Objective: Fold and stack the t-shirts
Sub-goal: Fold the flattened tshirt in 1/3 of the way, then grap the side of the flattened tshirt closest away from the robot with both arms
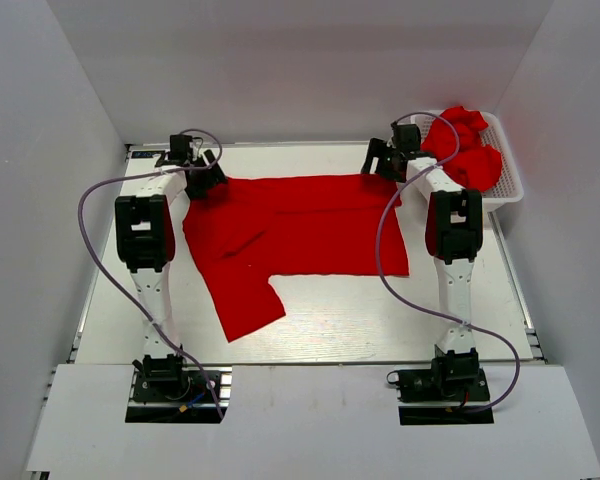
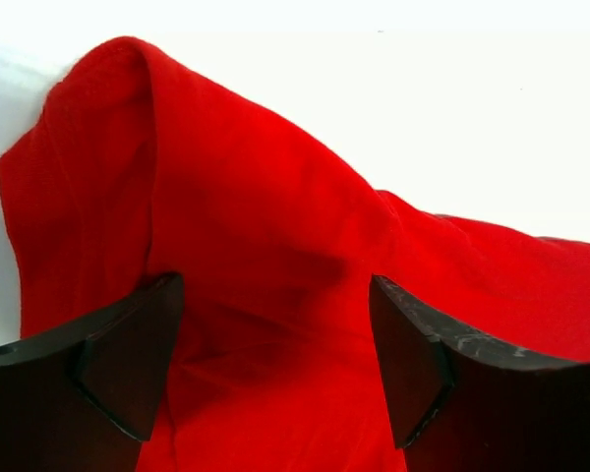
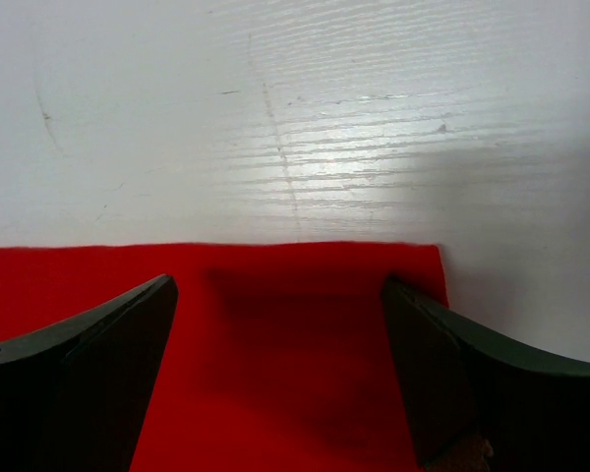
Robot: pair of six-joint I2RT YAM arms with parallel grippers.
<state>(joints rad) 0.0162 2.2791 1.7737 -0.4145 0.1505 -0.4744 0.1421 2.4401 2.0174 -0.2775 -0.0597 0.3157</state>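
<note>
One red t-shirt (image 1: 300, 225) lies spread across the table, a sleeve trailing toward the near left. My left gripper (image 1: 202, 180) sits at its far left corner. In the left wrist view its jaws (image 2: 275, 324) stand apart with a raised hump of the red cloth (image 2: 246, 197) between them. My right gripper (image 1: 380, 165) is at the shirt's far right corner. The right wrist view shows it open (image 3: 280, 295) over the flat cloth (image 3: 79, 275), just inside the straight hem and the corner. More red t-shirts (image 1: 465, 145) are heaped in the basket.
A white lattice basket (image 1: 507, 190) stands at the back right, close beside the right arm. White walls close in the table on the left, back and right. Purple cables loop out from both arms over the table sides.
</note>
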